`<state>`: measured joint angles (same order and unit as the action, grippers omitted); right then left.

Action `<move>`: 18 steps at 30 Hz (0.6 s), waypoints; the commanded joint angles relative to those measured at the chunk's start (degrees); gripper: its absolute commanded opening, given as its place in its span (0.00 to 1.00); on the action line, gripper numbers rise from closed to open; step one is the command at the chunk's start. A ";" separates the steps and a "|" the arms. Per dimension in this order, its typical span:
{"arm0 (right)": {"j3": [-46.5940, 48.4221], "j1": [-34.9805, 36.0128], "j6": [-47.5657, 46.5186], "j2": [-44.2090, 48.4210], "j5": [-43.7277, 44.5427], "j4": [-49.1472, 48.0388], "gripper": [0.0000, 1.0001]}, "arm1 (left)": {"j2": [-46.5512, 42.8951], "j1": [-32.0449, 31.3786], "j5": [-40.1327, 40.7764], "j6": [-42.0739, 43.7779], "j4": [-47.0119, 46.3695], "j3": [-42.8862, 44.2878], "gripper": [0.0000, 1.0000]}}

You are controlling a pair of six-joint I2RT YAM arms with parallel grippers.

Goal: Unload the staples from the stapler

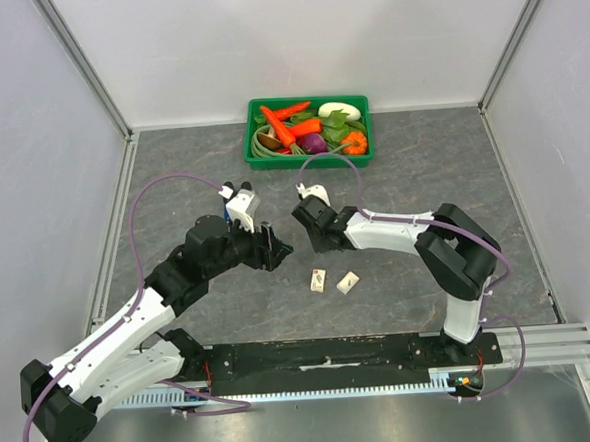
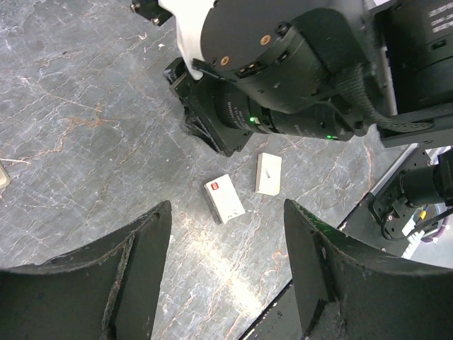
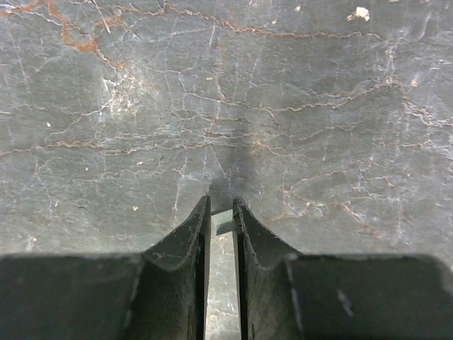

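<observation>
Top view high, looking down; wrist views close over table.

Bolted to the black base rail, the left arm and right arm are wearing white shells between bulky black joints, thin purple cables are looping alongside them above that rail, and the left claw and right claw are showing matte black, scuffed fingers.
</observation>
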<state>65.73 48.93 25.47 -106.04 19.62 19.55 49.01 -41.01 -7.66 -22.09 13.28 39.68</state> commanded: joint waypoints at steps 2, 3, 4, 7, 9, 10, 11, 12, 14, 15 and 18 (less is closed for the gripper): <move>0.36 0.47 0.54 6.19 1.74 1.98 0.21 | 0.20 -0.38 -0.25 -1.38 -1.41 -0.13 0.70; 0.27 0.73 0.54 6.80 1.91 2.33 0.21 | 0.20 -0.38 -0.25 -1.38 -1.41 -0.04 0.70; 0.18 0.73 0.54 7.51 2.00 2.77 0.21 | 0.12 -0.38 -0.16 -1.38 -1.41 -0.04 0.70; -0.25 1.17 0.54 10.05 2.00 3.83 0.21 | 0.12 -0.38 -0.07 -1.29 -1.33 -0.04 0.70; -1.30 1.52 0.80 12.25 2.00 4.53 0.20 | 0.12 -0.29 -0.07 -1.29 -1.32 0.05 0.70; -2.01 1.96 0.98 13.65 1.92 4.79 0.21 | 0.12 -0.29 -0.07 -1.38 -1.24 0.05 0.70; -2.97 2.31 1.24 15.14 1.92 5.32 0.21 | 0.20 -0.29 -0.16 -1.38 -1.24 0.05 0.70; -4.02 2.49 1.51 16.64 1.83 5.58 0.21 | 0.29 -0.29 -0.34 -1.38 -1.24 0.13 0.70; -5.61 3.01 1.86 19.19 1.83 6.46 0.21 | 0.29 -0.38 -0.42 -1.47 -1.24 0.13 0.70; -6.66 3.19 2.03 20.51 1.92 6.99 0.22 | 0.47 -0.38 -0.43 -1.47 -1.24 0.22 0.70; -9.56 3.72 2.74 24.11 1.83 7.69 0.22 | 0.38 -0.29 -0.42 -1.47 -1.15 0.40 0.70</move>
<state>59.44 51.88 26.39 -86.78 20.45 24.97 49.23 -41.01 -7.66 -22.09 13.30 39.64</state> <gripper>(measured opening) 0.212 0.705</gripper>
